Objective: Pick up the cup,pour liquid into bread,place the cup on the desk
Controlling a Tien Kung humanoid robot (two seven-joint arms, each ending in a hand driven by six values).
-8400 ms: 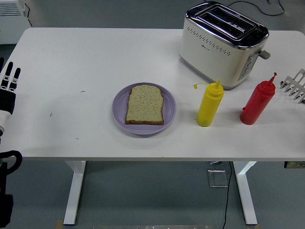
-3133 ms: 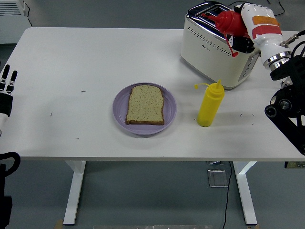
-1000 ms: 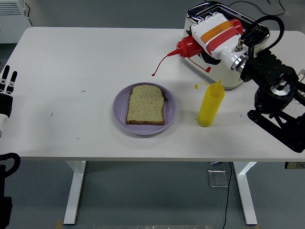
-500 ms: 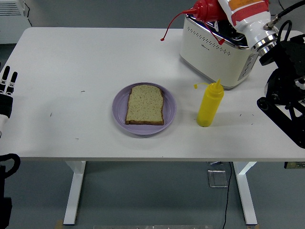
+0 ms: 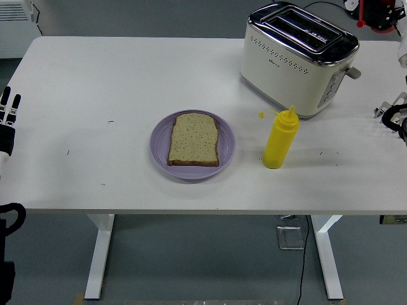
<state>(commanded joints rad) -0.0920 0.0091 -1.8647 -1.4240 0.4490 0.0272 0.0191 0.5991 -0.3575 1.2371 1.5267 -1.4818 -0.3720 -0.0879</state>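
Red plastic at the extreme upper right corner of the frame, the red object, is probably the squeeze container that the task calls a cup, though it is cropped and mixed with dark hardware, so this identification is tentative. It lies up and to the right of the slice of bread, which rests flat on a lilac plate near the centre of the white table. Its long axis cannot be read from the visible fragment. A cream toaster and, nearer the lower edge of the frame, an upright yellow bottle stand between the red object and the bread. Only fragments of the right arm show at the right edge. The right hand is closed around the red object. The left hand rests at the left edge, level with the plate, its fingers straight and side by side, holding and touching nothing. Pouring would require carrying the container down and leftward past the toaster to a position above the bread, and the right arm is the nearer one.
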